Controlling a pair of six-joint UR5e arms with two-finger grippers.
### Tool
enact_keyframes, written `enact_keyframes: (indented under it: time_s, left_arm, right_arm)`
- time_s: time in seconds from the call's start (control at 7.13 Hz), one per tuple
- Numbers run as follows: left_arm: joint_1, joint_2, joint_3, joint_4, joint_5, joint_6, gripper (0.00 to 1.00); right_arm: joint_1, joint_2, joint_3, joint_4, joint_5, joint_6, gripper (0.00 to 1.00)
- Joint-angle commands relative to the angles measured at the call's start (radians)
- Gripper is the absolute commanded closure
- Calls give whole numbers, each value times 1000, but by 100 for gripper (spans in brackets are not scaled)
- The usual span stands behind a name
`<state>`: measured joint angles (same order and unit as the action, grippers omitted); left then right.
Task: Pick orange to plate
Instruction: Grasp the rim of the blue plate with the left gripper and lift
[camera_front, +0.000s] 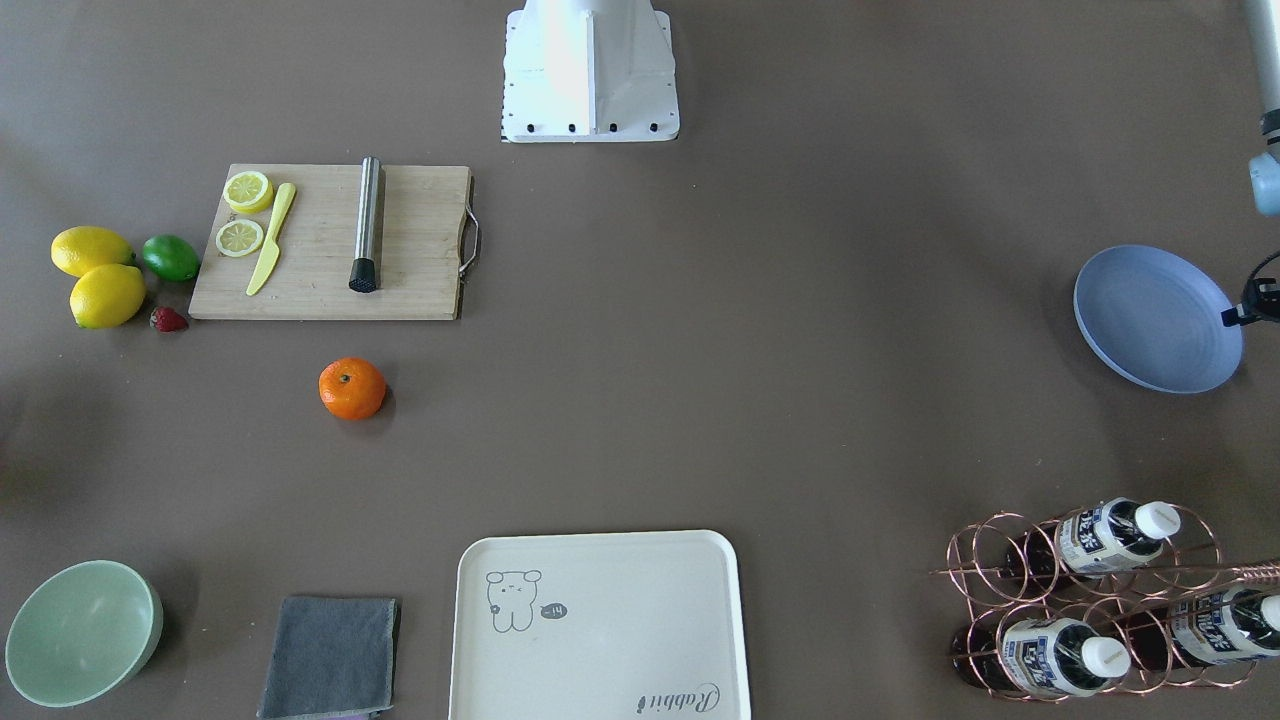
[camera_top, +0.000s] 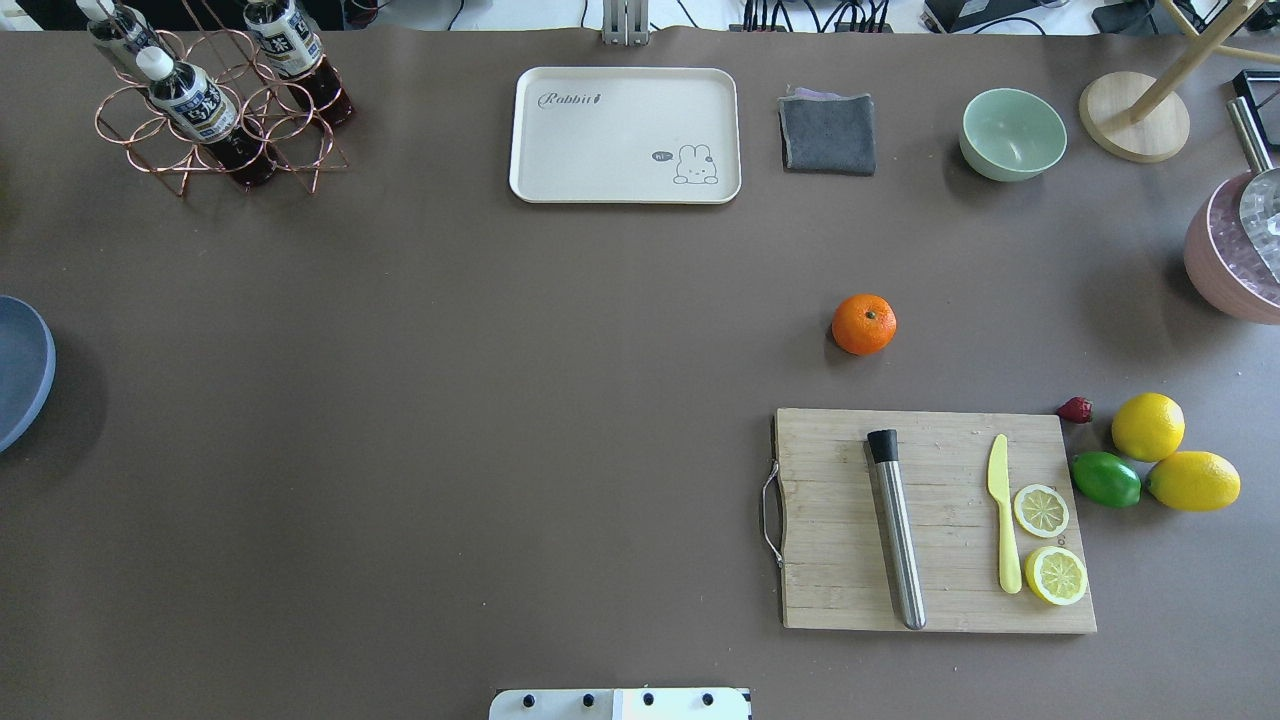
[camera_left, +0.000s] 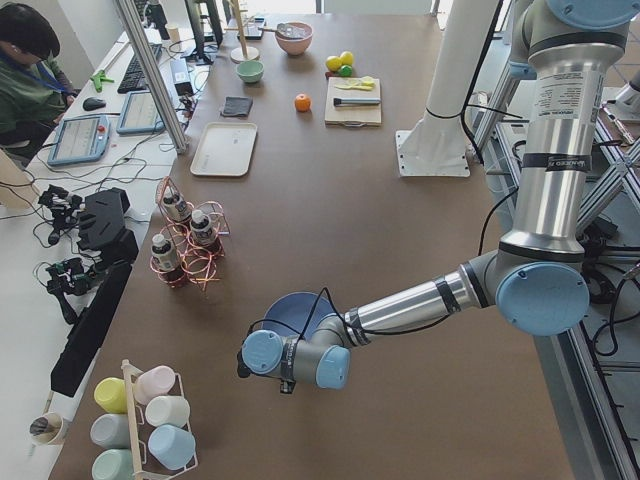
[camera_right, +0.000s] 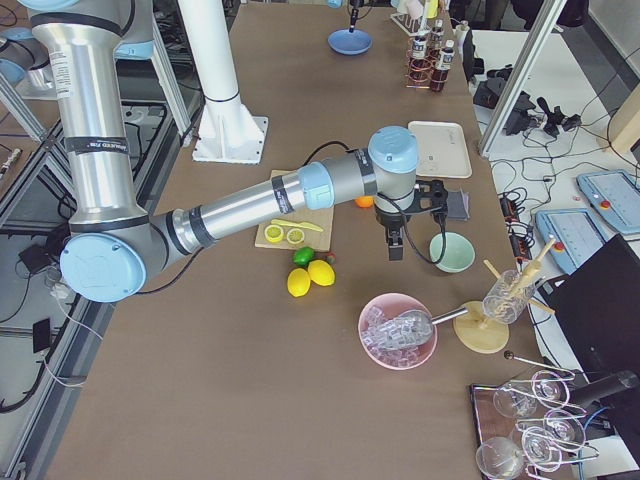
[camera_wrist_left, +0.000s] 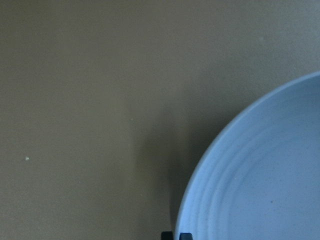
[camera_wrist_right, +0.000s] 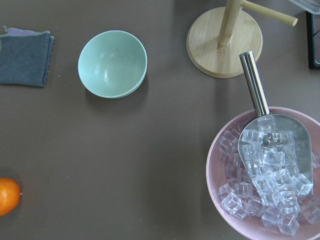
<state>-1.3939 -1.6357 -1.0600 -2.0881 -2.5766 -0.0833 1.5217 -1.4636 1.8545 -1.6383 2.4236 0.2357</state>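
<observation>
The orange (camera_top: 864, 324) lies on the brown table just beyond the cutting board (camera_top: 935, 520); it also shows at the lower left edge of the right wrist view as the orange (camera_wrist_right: 7, 196). The light-blue plate (camera_front: 1155, 318) sits empty at the table's far left end, cut by the overhead view's edge. My left gripper (camera_wrist_left: 176, 235) is down at the plate's rim, its two dark tips closing on it. My right gripper (camera_right: 393, 245) hangs above the table between the orange and the mint bowl; I cannot tell whether it is open or shut.
A pink bowl of ice with a metal scoop (camera_wrist_right: 270, 170), a mint-green bowl (camera_top: 1012, 133), a wooden stand (camera_top: 1133, 128) and a grey cloth (camera_top: 827, 133) lie near the right arm. Two lemons, a lime (camera_top: 1105, 479), a cream tray (camera_top: 625, 135) and a bottle rack (camera_top: 215, 100) are also there.
</observation>
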Motion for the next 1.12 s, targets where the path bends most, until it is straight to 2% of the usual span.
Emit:
enact_keyframes:
  time_s: [0.0,0.14,0.28,0.56,0.7,0.98]
  left_arm:
    - [-26,26,-163,130,-188,-4,100]
    - [-31,90,-292,146,-171,-56,100]
    - [-34,106,-414,146,-145,-175,100]
    - [22,149,-701,149,-64,-496,100]
    - [88,128,-780,148,-41,-645,100]
    - [298,-9,-892,148,102,-969,100]
  right_arm:
    - [0,8,5,0,0,-3,0]
    - [0,3,12,2,2,-13,0]
    - [0,2,17,2,0,-13,0]
    - [0,5,18,0,6,-6,0]
    - [0,2,29,-2,12,-1,0]
    - [2,-21,41,0,11,-1,0]
